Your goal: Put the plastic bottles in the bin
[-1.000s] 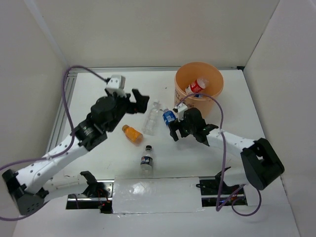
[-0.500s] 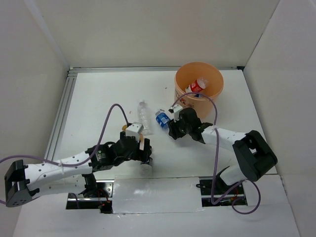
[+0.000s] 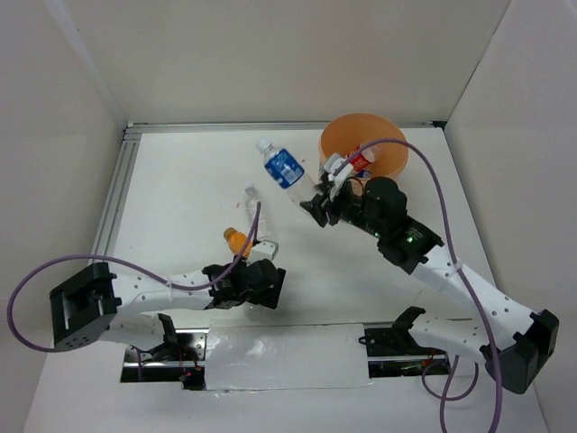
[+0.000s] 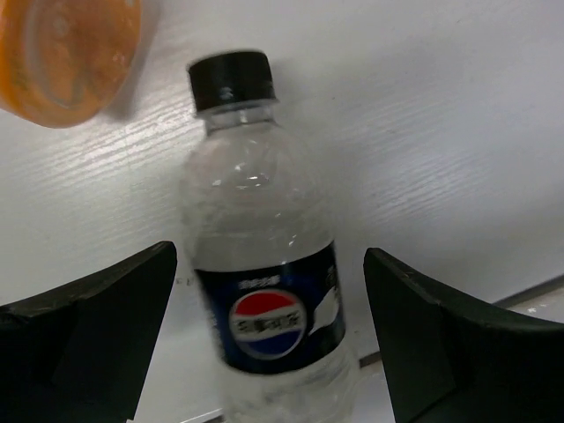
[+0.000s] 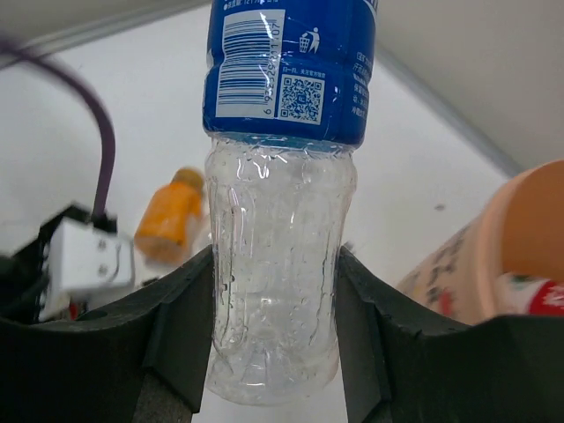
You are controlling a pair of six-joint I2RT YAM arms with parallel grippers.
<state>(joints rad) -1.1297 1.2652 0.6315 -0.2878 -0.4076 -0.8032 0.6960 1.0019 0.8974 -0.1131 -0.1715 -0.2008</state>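
Overhead, top external view: the right end effector (image 3: 315,200) is clamped on the base end of a blue-labelled clear plastic bottle (image 3: 281,167). The bottle is off the white surface (image 3: 180,180), with its white cap pointing to 11 o'clock. The round orange-tan plastic bin (image 3: 389,155) stands at 1 o'clock on the surface, just beside this end effector. A red-labelled clear plastic bottle (image 3: 361,161) lies inside it. The left end effector (image 3: 260,287) sits low at 6 o'clock. A short orange-liquid bottle (image 3: 236,241) lies at its 11 o'clock, and a pale clear plastic bottle (image 3: 252,203) lies just beyond that.

Left wrist view: the left end effector (image 4: 269,264) is spread wide. A black-capped clear plastic bottle with a dark label (image 4: 264,291) lies on the surface between its fingers (image 4: 88,335), touching neither. Its cap points to 12 o'clock. The orange-liquid bottle (image 4: 70,53) is at 10 o'clock, near the cap.

Right wrist view: the right end effector (image 5: 275,308) presses both fingers (image 5: 176,344) against the ribbed lower body of the blue-labelled bottle (image 5: 280,106). The orange-liquid bottle (image 5: 172,216) is at 9 o'clock, down on the surface. The bin (image 5: 493,238) is at 3 o'clock, with the red-labelled bottle (image 5: 529,295) showing inside.
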